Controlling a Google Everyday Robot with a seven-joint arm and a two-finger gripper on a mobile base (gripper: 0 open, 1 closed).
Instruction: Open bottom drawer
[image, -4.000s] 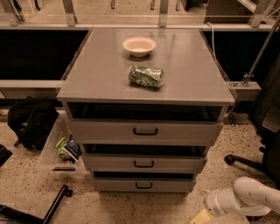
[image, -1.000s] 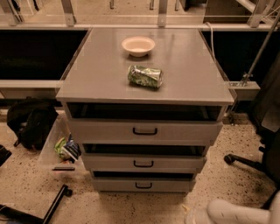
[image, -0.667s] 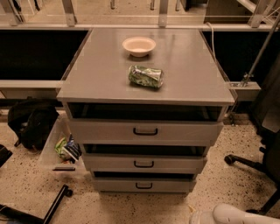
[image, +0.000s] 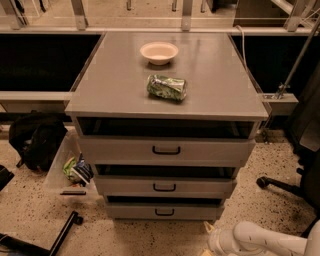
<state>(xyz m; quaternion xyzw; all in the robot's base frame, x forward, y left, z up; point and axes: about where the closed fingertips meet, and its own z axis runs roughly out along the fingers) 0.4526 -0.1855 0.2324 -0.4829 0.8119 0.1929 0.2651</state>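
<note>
Three grey drawers stack in the cabinet under the flat grey surface (image: 115, 85). We log the bottom drawer (image: 135, 212) as the lowest and slimmest front, just above the speckled floor. Its small black bar handle (image: 164, 212) sits at the middle of the front. A dark gap shows above this front, and it sits set back under the middle drawer (image: 125, 186). The top drawer (image: 115, 150) has the tallest front, directly below the front edge of the surface.

We place the gripper (image: 210, 237) low at the frame's bottom edge, just in front of the cabinet's front right corner. It is on the end of a white arm (image: 265, 241), near the bottom drawer but apart from it, not on the handle. It is released.

On the surface, a pale bowl (image: 159, 52) stands near the back edge, about centred. A crumpled green packet (image: 167, 87) lies near the middle of the surface, apart from the bowl.

On the floor left of the cabinet we note a black bag (image: 35, 140) and a clear bin (image: 57, 172) with mixed items.
</note>
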